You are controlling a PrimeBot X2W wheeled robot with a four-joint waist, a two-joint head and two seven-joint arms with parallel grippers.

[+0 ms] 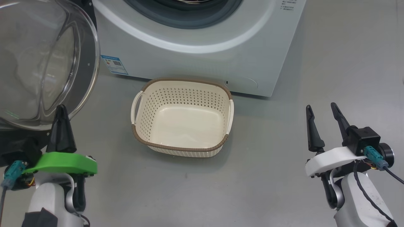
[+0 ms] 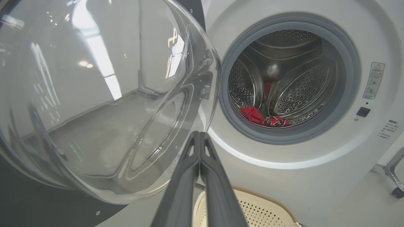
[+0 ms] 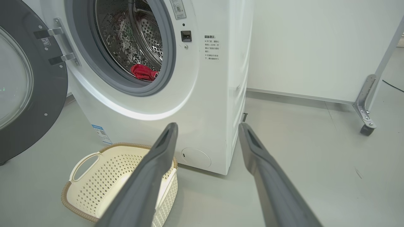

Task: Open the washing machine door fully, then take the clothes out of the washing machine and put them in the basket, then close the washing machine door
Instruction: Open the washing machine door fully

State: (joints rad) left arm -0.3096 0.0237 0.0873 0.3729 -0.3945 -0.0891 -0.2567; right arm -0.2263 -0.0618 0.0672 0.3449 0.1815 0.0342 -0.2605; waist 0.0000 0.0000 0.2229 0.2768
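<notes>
The clothes [image 2: 263, 117] lie as a small red bundle at the bottom front of the drum inside the washing machine [image 1: 202, 60], just behind its grey gasket. None is in the basket [image 1: 186, 80], which stands empty on the floor [image 1: 277, 164] directly in front of the washing machine, close to its base. The washing machine door [image 1: 41, 63] is swung wide to the left of the washing machine's opening, so the first step reads as done. Removing the clothes and closing the door are not yet done. The left gripper [image 1: 61, 108] hangs in front of the washing machine, beside the lower edge of the door glass, fingers pressed together and holding nothing. The right gripper [image 1: 321, 106] hangs off the washing machine's right front corner, fingers spread apart and holding nothing. The opening is unobstructed. Room is tight on the door side, where the glass bowl bulges toward the left arm. The floor to the right of the washing machine is open, with a castor leg [image 3: 366, 126] standing well apart.
</notes>
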